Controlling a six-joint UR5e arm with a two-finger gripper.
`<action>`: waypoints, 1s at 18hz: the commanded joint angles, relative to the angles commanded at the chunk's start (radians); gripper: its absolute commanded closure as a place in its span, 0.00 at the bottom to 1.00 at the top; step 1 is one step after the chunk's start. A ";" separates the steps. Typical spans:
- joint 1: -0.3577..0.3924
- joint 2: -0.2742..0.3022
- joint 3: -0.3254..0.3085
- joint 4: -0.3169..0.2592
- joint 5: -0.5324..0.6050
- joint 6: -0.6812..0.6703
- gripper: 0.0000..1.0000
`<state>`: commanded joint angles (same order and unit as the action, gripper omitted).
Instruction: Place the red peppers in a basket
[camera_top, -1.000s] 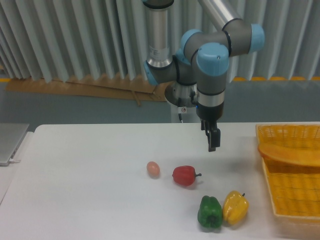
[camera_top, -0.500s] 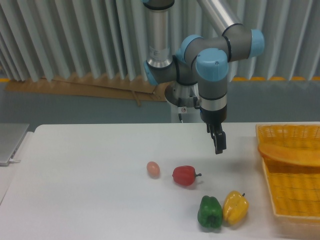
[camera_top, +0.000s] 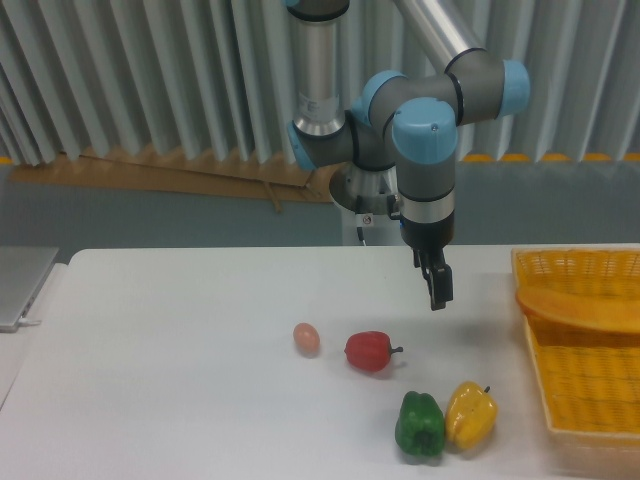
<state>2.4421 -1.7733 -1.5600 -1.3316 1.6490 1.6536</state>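
Gripper (camera_top: 438, 288) pointing down, hanging above the table (camera_top: 180, 380), holding nothing. Seen edge-on from this camera, so only one dark finger profile visible; cannot tell whether fingers spread or pressed together. Above it a grey wrist with blue caps, part of the arm (camera_top: 425, 130) bending up and out of the top of the view. Beside the arm, farther back, a vertical grey column of the same robot.

Below and to the left of the gripper, well apart from it: red pepper (camera_top: 369, 351) lying on its side on the table, dark stem pointing right. Untouched, not in the basket. Just left of the pepper, apart from it: small pinkish-orange egg (camera_top: 306, 338).

Nearer the camera, below the gripper: green pepper (camera_top: 419, 424) and yellow pepper (camera_top: 470, 414), lying side by side, touching or nearly touching; green to the left.

At the right edge of the table: yellow-orange woven basket (camera_top: 590, 400), cut off by the picture border, broad handle curving across its upper part. Well apart from the red pepper, with the gripper roughly between them in horizontal position.

At the far left edge: corner of a grey flat object (camera_top: 20, 285), partly out of view.

Behind the table: grey corrugated wall and a strip of brown material along the floor.
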 joint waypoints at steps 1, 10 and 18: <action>-0.005 -0.003 0.000 0.002 0.000 -0.002 0.00; -0.008 -0.029 0.003 0.031 0.005 -0.034 0.00; -0.061 -0.083 0.005 0.080 0.011 -0.063 0.00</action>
<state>2.3808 -1.8561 -1.5555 -1.2517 1.6598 1.5909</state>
